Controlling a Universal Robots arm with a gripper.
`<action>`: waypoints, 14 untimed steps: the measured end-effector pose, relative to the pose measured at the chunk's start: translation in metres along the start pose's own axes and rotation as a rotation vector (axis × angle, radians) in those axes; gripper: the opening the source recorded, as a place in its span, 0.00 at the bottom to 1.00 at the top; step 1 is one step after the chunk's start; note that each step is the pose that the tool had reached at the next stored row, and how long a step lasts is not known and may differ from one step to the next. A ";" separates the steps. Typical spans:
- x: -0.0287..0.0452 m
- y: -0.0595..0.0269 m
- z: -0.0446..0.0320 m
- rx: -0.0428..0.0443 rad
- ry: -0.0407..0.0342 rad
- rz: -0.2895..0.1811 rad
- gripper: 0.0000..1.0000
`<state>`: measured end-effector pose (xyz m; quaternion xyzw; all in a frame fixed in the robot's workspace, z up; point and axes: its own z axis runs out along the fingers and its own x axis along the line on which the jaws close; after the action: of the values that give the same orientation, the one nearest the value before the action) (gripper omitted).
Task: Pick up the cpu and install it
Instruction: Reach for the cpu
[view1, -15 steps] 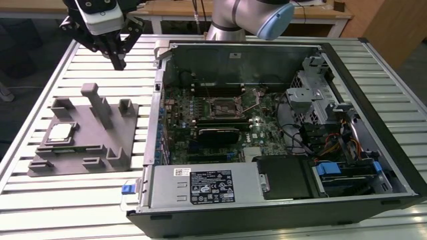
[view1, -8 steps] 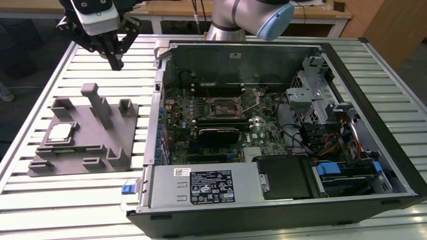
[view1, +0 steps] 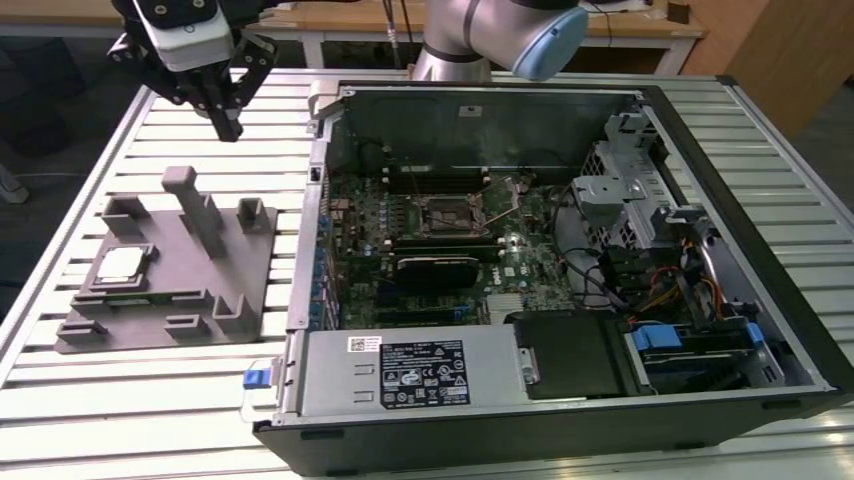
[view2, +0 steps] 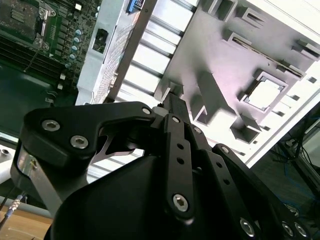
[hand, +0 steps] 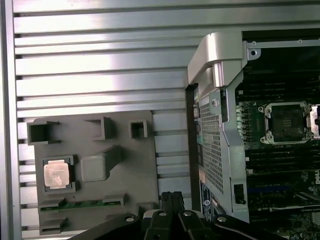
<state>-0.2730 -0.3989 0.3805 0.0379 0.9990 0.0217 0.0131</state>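
The cpu (view1: 120, 265) is a small silvery square lying flat in a recess of the grey tray (view1: 174, 320), on the exterior view's left. It also appears in the first wrist view (hand: 56, 173) and the second wrist view (view2: 263, 93). My gripper (view1: 227, 130) hangs high above the slatted table beyond the tray's far end, well away from the cpu, its black fingers (hand: 171, 200) pressed together and holding nothing. The dark square socket (view1: 447, 212) sits on the motherboard inside the open computer case (view1: 561, 410), with its thin lever raised.
The tray has one tall upright post (view1: 198, 205) between my gripper and the cpu. The case's metal wall (view1: 320, 200) rises right beside the tray. Drive cages and cables (view1: 654, 250) fill the case's right side. Bare slatted table (view1: 160, 420) lies in front of the tray.
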 end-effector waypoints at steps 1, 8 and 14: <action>0.0005 0.0000 0.0001 -0.0001 0.0000 0.000 0.11; 0.0045 -0.0004 0.0004 0.0000 0.0000 0.000 0.11; 0.0080 -0.0006 0.0006 -0.0001 0.0000 0.000 0.11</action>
<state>-0.2810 -0.3989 0.3797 0.0379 0.9990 0.0217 0.0131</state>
